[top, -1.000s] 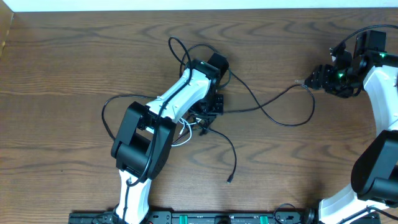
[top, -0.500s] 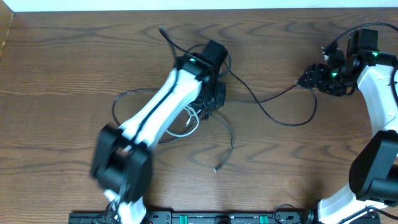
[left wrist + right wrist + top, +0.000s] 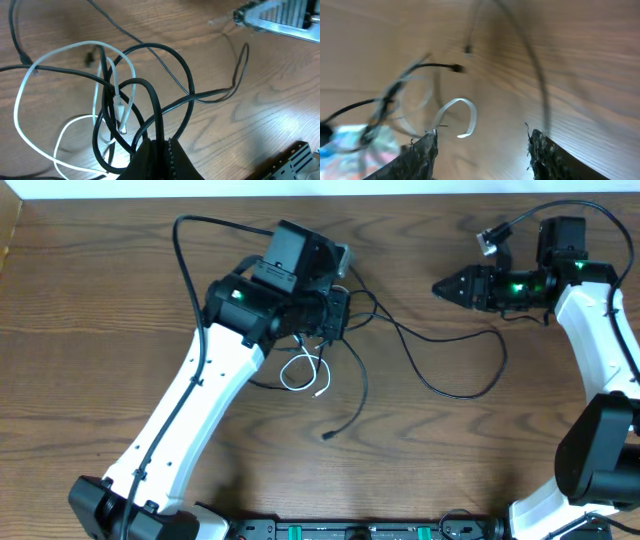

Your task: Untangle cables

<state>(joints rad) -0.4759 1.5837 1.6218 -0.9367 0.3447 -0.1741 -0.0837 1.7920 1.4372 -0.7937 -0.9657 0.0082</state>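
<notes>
Your left tool point(image 3: 335, 312) is clamped shut on a bunch of black cables point(image 3: 460, 394) just toward 12 o'clock from the middle of the table point(image 3: 100, 330). The white cable point(image 3: 70, 47) loops through them and lies at the tool's 7 o'clock. One black cable runs out toward 3 o'clock, and another ends in a plug point(image 3: 327, 437) at 6 o'clock. Your right tool point(image 3: 482, 145), at 2 o'clock, has its fingers apart and grips nothing.
</notes>
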